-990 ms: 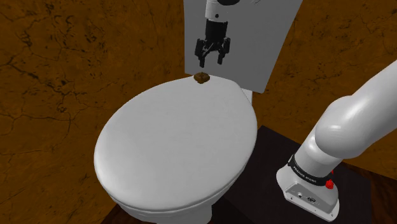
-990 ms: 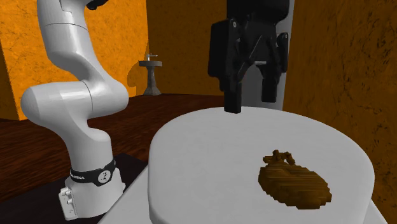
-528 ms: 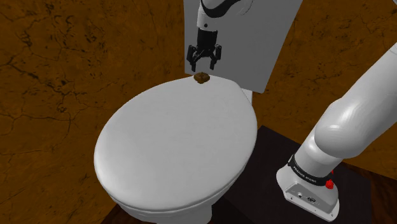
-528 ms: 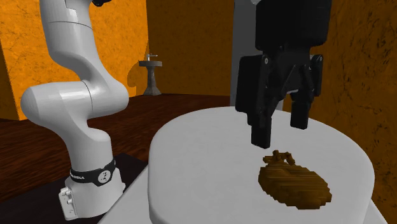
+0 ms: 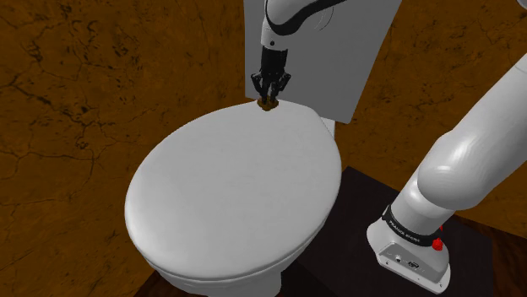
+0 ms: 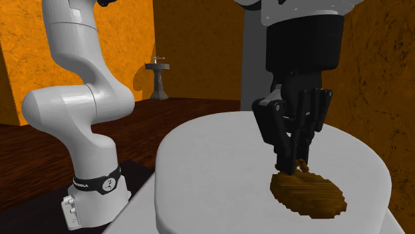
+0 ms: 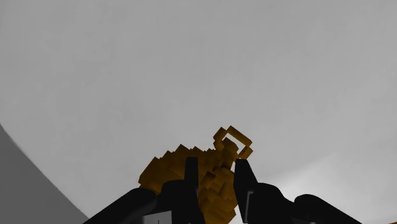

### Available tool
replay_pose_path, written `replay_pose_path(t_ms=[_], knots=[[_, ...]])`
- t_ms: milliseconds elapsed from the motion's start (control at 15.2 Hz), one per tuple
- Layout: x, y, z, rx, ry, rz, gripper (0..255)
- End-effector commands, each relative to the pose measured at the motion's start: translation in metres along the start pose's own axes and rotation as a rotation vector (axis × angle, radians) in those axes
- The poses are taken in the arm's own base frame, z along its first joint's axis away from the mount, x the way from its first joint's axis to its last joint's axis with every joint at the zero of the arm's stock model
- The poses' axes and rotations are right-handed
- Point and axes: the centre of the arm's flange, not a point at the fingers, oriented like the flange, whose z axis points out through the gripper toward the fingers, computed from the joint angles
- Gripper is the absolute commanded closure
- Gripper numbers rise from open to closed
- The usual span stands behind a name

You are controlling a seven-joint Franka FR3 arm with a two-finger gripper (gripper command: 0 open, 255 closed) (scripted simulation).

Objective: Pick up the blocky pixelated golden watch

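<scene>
The blocky golden-brown watch [image 5: 267, 105] lies at the back edge of the white toilet lid [image 5: 228, 194], close to the tank. My black gripper [image 5: 268, 94] points straight down onto it. In the second exterior view the gripper [image 6: 297, 166] has its fingers drawn close together at the far, ringed end of the watch [image 6: 312, 196], which rests on the lid [image 6: 213, 159]. In the wrist view the gripper [image 7: 215, 181] clasps the watch [image 7: 167, 173] between both fingers, with the small square ring just past the tips.
The white tank [image 5: 355, 51] rises right behind the gripper. My arm's base [image 5: 414, 253] stands on the dark stand at the shoulder view's lower right. Orange-brown walls and floor surround the toilet. A small pedestal [image 6: 157, 76] stands far back.
The gripper has come down from above the lid onto the watch, and its fingers have closed from wide apart to clasping it. The watch has not moved.
</scene>
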Motion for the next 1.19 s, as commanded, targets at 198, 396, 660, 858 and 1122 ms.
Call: replay_pose_path(t_ms=[198, 396, 660, 858, 1122], knots=[[0.000, 0.000, 0.000, 0.000, 0.000, 0.000, 255], [0.000, 0.000, 0.001, 0.000, 0.000, 0.000, 255], [0.000, -0.001, -0.020, 0.000, 0.000, 0.000, 255], [0.001, -0.002, -0.036, 0.000, 0.000, 0.000, 255], [0.001, -0.003, -0.057, 0.000, 0.000, 0.000, 255]])
